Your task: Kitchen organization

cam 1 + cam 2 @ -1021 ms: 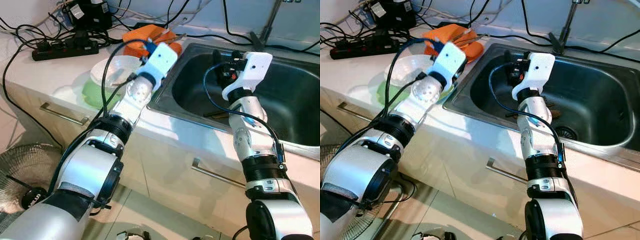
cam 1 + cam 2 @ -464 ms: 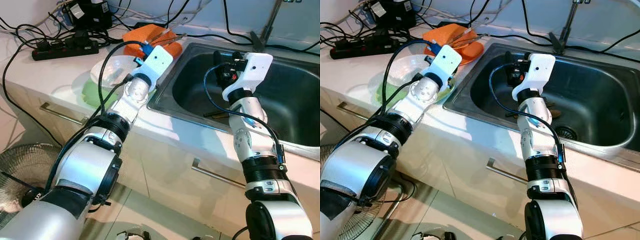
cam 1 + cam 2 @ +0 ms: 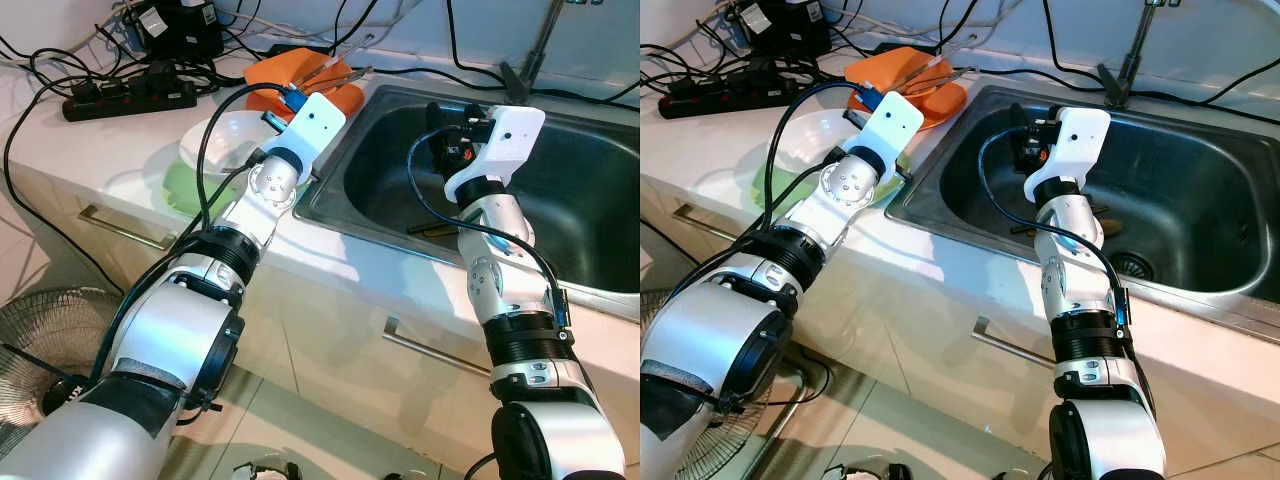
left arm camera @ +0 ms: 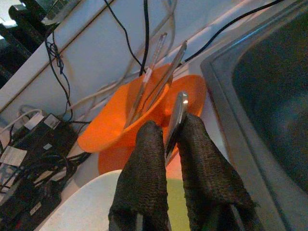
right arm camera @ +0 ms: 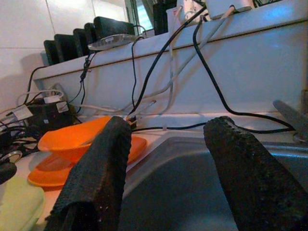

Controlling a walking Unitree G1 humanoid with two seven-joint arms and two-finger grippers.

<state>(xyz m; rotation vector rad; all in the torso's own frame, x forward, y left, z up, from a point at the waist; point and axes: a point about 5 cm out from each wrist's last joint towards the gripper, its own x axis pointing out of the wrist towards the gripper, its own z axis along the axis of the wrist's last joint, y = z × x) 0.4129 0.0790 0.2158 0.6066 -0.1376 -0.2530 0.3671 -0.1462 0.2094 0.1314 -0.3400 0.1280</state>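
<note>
The left hand (image 4: 166, 144), pinching a metal utensil (image 4: 176, 115) just short of the orange bowl (image 4: 120, 120) on the table (image 3: 90, 140), should tilt it gently in among the others, while the right hand (image 5: 166, 159) hangs open over the sink (image 3: 590, 190).

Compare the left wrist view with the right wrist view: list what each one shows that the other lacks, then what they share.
Left wrist view alone: the left hand shut on a metal utensil, and two more utensils leaning in the orange bowl.

Right wrist view alone: the right hand open and holding nothing, with a row of dark blocks on the ledge.

Shared: the orange bowl, the sink, and black cables along the wall.
</note>
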